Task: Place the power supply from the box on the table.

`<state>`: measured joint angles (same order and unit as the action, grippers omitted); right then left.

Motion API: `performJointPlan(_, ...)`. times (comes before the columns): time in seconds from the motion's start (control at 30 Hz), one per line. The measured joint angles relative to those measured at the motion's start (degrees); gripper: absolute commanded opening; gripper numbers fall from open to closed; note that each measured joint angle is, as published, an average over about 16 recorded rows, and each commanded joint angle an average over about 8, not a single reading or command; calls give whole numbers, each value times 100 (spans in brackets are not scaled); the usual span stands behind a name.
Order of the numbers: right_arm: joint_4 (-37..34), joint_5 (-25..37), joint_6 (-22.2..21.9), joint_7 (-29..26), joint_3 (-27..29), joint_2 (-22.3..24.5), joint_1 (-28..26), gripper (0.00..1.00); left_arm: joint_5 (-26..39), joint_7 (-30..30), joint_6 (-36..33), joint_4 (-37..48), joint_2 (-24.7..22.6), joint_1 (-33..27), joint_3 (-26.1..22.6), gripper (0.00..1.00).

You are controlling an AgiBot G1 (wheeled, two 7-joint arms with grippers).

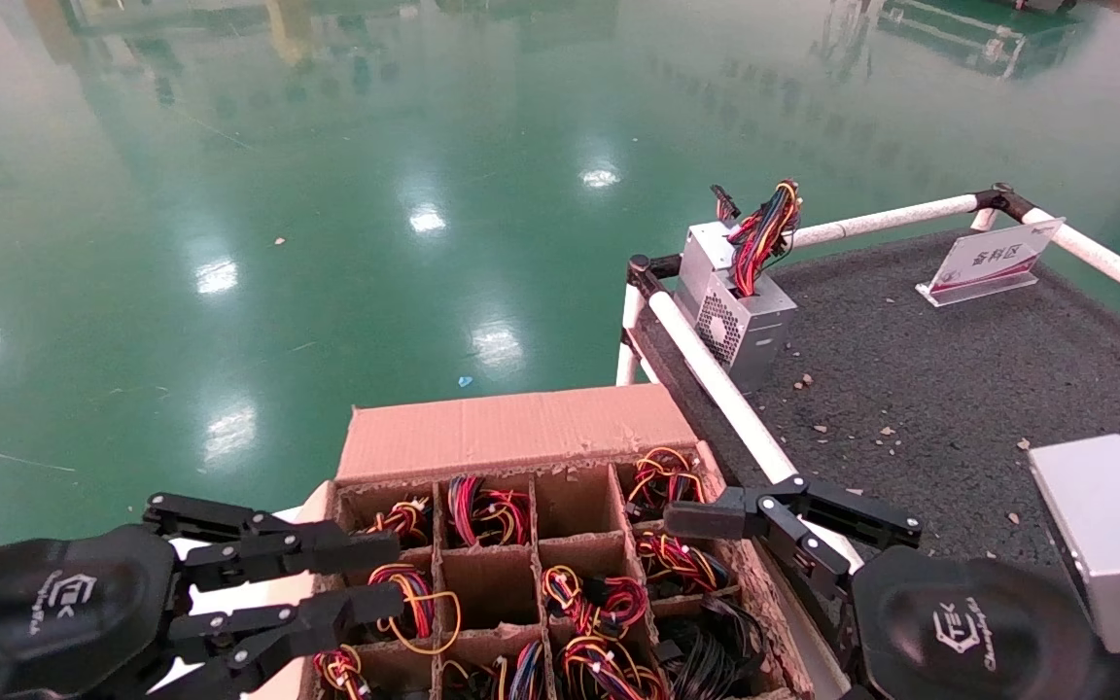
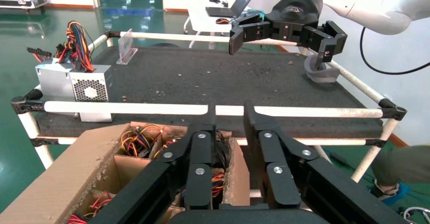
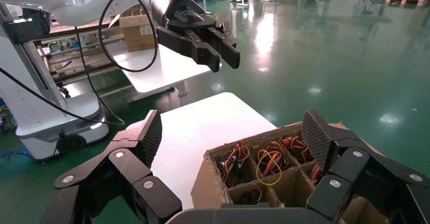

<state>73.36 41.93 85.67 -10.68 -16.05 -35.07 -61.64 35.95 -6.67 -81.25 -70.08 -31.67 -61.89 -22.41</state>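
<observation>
Power supply is not yet lifted, so the whole transfer is judged to remain: grasp, lift, carry and set-down.

The table, occupying the right half of the head view, carries a small sign and a vented silver unit at its far corner, which is not the task's thing.

The box, at lower centre, is shown with only some of its grid cells filled.

The left gripper, at lower left, is held over the box's left cells, partly open and empty.

The right gripper, at lower right, is held over the box's right wall, spread wide and empty.

Each unit in the box is seen only as a looped bundle of coloured wires. The wire end points upward and the metal body is hidden in its cell. The long axis is therefore judged upright. Which cell is targeted cannot be told.
</observation>
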Motion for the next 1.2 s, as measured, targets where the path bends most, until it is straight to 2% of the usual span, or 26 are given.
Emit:
performJointPlan(0.33, 0, 0, 0, 0, 0, 0, 0, 100, 0, 0, 0, 0, 0, 0, 0, 0)
performJointPlan(0.37, 0, 0, 0, 0, 0, 0, 0, 100, 0, 0, 0, 0, 0, 0, 0, 5)
performJointPlan(0.6, -5, 39, -22, -2, -18, -12, 2, 100, 0, 0, 0, 0, 0, 0, 0, 92)
performJointPlan(0.63, -7, 67, -37, -4, -31, -20, 0, 100, 0, 0, 0, 0, 0, 0, 0, 100)
performJointPlan(0.9, -44, 599, -294, -60, -271, -200, -103, 100, 0, 0, 0, 0, 0, 0, 0, 100)
performJointPlan(1.2, 36, 1638, -733, -266, -809, -676, -313, 100, 0, 0, 0, 0, 0, 0, 0, 100)
